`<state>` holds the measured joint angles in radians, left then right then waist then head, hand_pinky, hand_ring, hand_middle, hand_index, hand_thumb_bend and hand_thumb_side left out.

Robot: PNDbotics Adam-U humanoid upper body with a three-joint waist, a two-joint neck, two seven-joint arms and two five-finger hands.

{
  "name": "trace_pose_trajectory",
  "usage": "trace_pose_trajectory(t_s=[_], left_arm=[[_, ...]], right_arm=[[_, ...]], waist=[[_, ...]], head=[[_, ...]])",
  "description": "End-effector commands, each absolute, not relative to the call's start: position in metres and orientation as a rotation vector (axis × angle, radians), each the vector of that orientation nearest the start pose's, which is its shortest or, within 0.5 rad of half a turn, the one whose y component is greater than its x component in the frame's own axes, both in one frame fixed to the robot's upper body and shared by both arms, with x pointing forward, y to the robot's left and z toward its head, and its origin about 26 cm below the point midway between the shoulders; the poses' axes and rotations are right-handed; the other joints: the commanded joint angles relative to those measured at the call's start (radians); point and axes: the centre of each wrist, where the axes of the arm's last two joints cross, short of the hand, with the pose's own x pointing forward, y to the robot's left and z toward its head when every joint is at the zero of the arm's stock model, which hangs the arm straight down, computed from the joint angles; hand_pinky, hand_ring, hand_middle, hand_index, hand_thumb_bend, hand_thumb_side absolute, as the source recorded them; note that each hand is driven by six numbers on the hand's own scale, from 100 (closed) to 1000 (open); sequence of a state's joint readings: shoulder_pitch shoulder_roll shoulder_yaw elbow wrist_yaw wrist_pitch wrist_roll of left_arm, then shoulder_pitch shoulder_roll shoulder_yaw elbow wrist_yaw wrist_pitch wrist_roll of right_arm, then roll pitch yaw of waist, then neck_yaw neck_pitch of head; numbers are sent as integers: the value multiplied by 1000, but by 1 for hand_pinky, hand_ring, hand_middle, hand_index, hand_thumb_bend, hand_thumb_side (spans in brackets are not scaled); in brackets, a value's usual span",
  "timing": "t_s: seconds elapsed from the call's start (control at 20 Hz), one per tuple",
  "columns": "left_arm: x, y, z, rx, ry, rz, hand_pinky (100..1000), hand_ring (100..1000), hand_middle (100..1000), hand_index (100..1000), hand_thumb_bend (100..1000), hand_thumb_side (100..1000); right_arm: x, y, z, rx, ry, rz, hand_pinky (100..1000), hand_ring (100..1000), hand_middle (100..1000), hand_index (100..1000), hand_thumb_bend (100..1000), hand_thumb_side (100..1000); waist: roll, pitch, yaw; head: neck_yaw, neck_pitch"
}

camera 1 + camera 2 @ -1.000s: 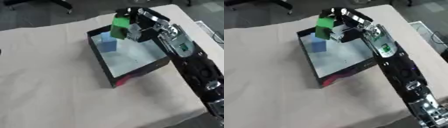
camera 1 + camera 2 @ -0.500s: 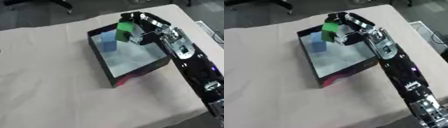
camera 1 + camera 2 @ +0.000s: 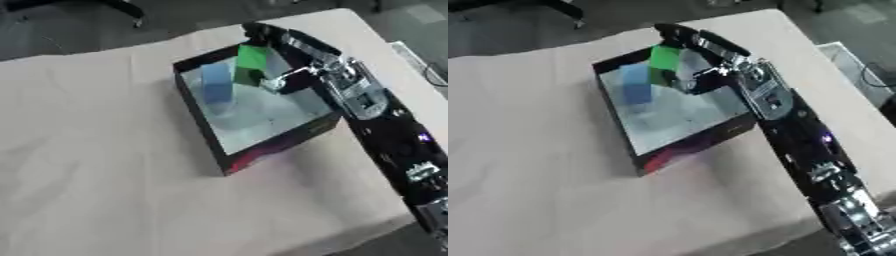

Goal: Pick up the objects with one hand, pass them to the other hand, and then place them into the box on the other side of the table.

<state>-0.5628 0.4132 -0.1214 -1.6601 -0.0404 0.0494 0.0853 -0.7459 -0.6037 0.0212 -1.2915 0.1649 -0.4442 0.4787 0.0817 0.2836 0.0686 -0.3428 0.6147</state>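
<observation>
Left eye view: my right hand (image 3: pixel 282 60) reaches over the black box (image 3: pixel 210 150), fingers curled round a green block (image 3: pixel 252 59) above the box's far end, beside a blue block (image 3: pixel 216 82) standing inside.

Right eye view: the same grip; beige tablecloth (image 3: pixel 527 180) beneath.

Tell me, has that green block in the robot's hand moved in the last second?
Yes. The green block, held in the right hand, has come down toward the box, and now sits lower beside the blue block.

No text, label or number can be read anywhere (everything is blurred).
</observation>
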Motion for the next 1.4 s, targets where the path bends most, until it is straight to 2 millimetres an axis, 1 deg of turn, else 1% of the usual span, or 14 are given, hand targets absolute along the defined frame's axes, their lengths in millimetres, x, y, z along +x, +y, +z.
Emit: trace_pose_trajectory(t_s=[0.05,0.35,0.55,0.65,0.75,0.8,0.95,1.0,1.1,1.15,1.2,1.25,1.3,1.4], left_arm=[[370,251,218,323,-2157,-485,837,675,695,810,481,353],[370,252,217,324,-2156,-480,835,673,693,812,502,353],[370,252,217,327,-2155,-478,834,673,693,812,511,354],[370,251,217,328,-2155,-477,834,672,692,812,511,355],[370,251,218,328,-2156,-476,833,642,686,812,510,356],[370,251,218,328,-2157,-475,833,638,683,812,509,357],[370,252,219,333,-2160,-468,833,632,680,812,503,360],[370,252,219,335,-2161,-466,833,630,679,812,496,366],[370,253,220,342,-2165,-458,833,628,677,812,485,377],[370,253,221,346,-2167,-453,833,628,676,812,475,387],[369,254,222,351,-2170,-447,833,627,677,812,441,415],[369,255,223,356,-2172,-441,833,627,676,812,467,397],[369,256,223,361,-2174,-436,833,628,677,813,463,400],[369,257,225,372,-2177,-427,833,631,681,815,448,415]], right_arm=[[418,-350,255,-468,-2074,1317,1000,1000,770,1000,311,197],[417,-348,257,-486,-2092,1330,1000,1000,920,1000,380,100],[416,-346,260,-463,-2113,1329,1000,1000,982,1000,387,100],[415,-346,261,-450,-2122,1314,1000,1000,979,1000,345,100],[415,-345,263,-431,-2135,1279,1000,1000,986,1000,146,100],[415,-343,263,-417,-2145,1253,1000,1000,1000,1000,100,100],[414,-334,268,-368,-2201,1184,1000,1000,1000,1000,100,114],[413,-331,271,-350,-2219,1173,1000,1000,1000,1000,100,200],[410,-327,279,-314,-2248,1164,1000,1000,1000,1000,100,243],[408,-326,283,-296,-2262,1161,1000,1000,1000,1000,100,199],[406,-324,288,-278,-2276,1159,1000,1000,1000,1000,100,267],[403,-323,292,-260,-2288,1153,1000,1000,1000,1000,100,146],[401,-322,295,-243,-2298,1146,1000,1000,1000,1000,100,100],[397,-319,302,-211,-2318,1127,1000,1000,1000,1000,100,100]], waist=[[4,-129,2],[4,-129,5],[3,-130,6],[2,-130,6],[1,-131,7],[1,-131,8],[-1,-132,10],[-2,-133,11],[-4,-133,14],[-5,-133,15],[-7,-132,16],[-8,-132,17],[-9,-132,18],[-10,-131,21]], head=[[-3,5],[-4,6],[-4,6],[-4,7],[-2,8],[-1,8],[6,8],[8,9],[18,12],[25,13],[36,13],[48,14],[60,15],[89,17]])
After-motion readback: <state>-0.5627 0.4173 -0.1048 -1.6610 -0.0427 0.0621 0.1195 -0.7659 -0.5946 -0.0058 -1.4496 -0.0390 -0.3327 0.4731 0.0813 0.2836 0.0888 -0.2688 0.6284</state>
